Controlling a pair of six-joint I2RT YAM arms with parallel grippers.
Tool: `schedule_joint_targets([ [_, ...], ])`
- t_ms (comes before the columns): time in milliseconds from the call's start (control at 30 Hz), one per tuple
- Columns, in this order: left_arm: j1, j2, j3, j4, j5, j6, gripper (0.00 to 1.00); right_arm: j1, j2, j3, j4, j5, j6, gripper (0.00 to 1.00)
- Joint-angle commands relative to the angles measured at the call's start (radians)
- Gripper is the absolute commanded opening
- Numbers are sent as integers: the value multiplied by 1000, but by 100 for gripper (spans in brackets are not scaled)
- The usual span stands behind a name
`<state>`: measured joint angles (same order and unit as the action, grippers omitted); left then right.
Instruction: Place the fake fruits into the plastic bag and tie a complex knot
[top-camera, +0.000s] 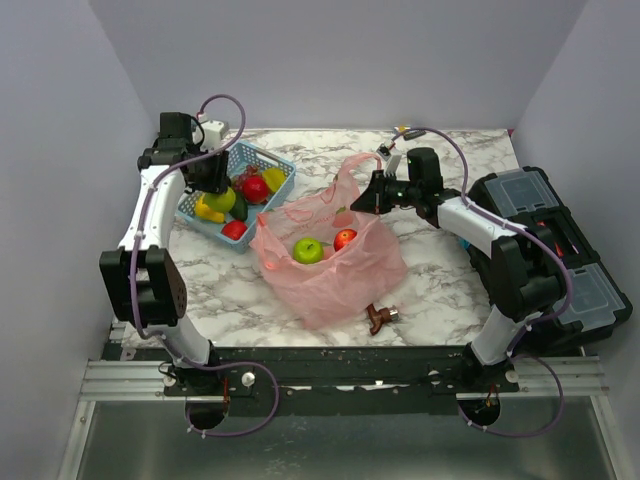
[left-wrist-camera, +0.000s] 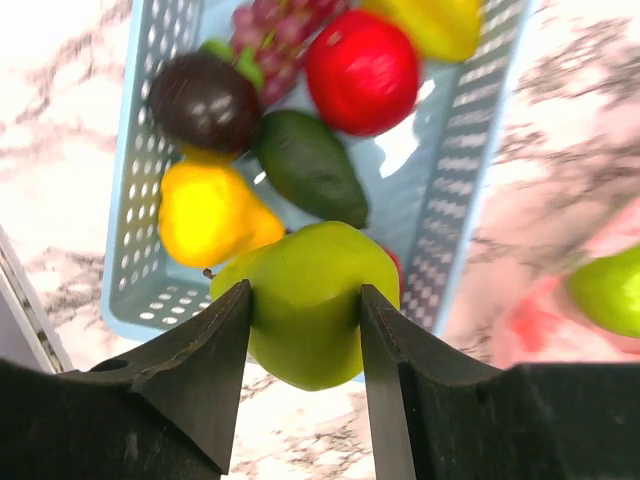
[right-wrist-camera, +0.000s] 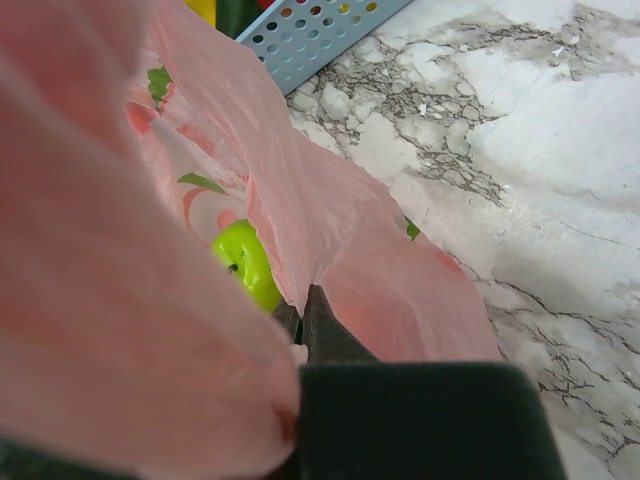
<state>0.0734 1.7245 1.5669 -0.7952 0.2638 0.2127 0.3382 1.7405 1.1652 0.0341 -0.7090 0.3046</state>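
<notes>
Two arms reach over the marble table in the top view. The left gripper hangs above the light-blue lattice basket, clamped on a glossy green plastic fruit. The crinkly translucent pink plastic bag lies mid-table with a smaller green fruit and a red fruit inside. The right gripper holds its rim raised.

Left wrist: both fingers press the glossy green plastic fruit above the basket, which holds a big red fruit, yellow fruit, dark green fruit and purple-black fruit.

Right wrist: the bag's pink film is pinched between the closed fingers, with the smaller green fruit inside.
</notes>
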Motion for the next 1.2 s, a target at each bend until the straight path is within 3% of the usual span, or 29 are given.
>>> schedule_joint_targets([
  [0,-85,-114,32,-9,140,5,40,-5,10,10,-7,-7,-9,1],
  [267,-364,-234,-21,54,290,-30,37,-5,10,11,-9,-7,-8,1],
  [400,-498,-211,-45,78,300,-47,37,-6,8,13,-11,-10,-8,1],
  [567,-588,-121,-73,124,267,-55,36,-5,6,16,-11,-16,-4,1],
  [867,-640,-13,-193,210,169,-70,34,-5,-9,8,-10,-24,-4,1],
  [967,-642,3,-224,225,149,-69,42,-5,-10,5,-8,-27,-3,1],
  [1100,-643,-4,-243,218,179,-64,70,-5,-12,-1,-8,-28,-2,1],
  [1167,-643,-31,-247,214,191,-65,77,-5,-14,-2,-8,-26,-6,1],
])
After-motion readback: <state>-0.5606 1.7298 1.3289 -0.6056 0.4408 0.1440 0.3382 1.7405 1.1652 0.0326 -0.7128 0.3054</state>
